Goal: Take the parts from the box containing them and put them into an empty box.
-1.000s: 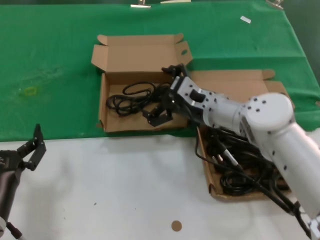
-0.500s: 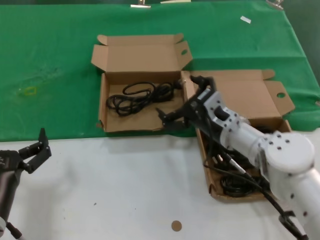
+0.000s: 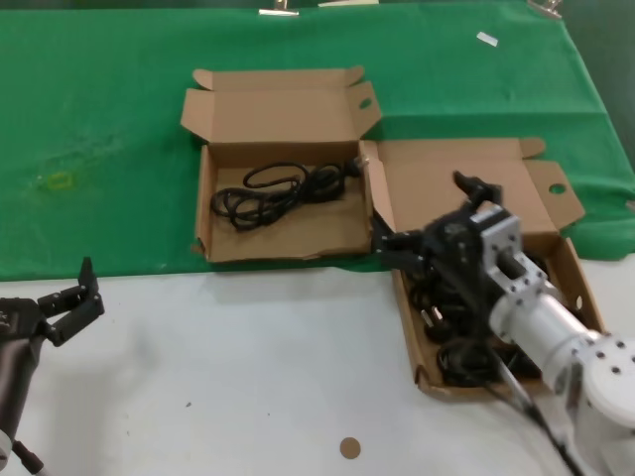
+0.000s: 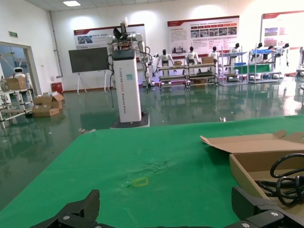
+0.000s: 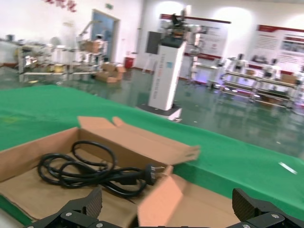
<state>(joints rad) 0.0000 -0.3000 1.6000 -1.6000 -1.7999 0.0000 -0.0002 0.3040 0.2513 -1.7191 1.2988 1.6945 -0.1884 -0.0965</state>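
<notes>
**Two boxes, one cable in the far one, a pile in the near one**

You have two cardboard boxes, both with lids folded back. The far box [image 3: 280,213] sits on the green cloth [image 3: 109,129] and holds one coiled black cable [image 3: 281,191], lying loose towards the back of its floor, plug end pointing at the neighbouring box. The near box [image 3: 482,188] stands just beside it on your right, straddling the edge of the cloth and the white table [image 3: 228,367]. It holds a pile of cables [image 3: 466,342]; you cannot count them, they are tangled and partly hidden by the arm.

Your right gripper [image 3: 429,236] hangs over the back left corner of the near box, right by the wall the two boxes share. Its fingers are spread apart with nothing between them; the right wrist view shows both tips wide and the single cable beyond.

Your left gripper [image 3: 71,305] hangs above the left edge of the white table, well apart from both boxes, fingers apart, empty.
</notes>
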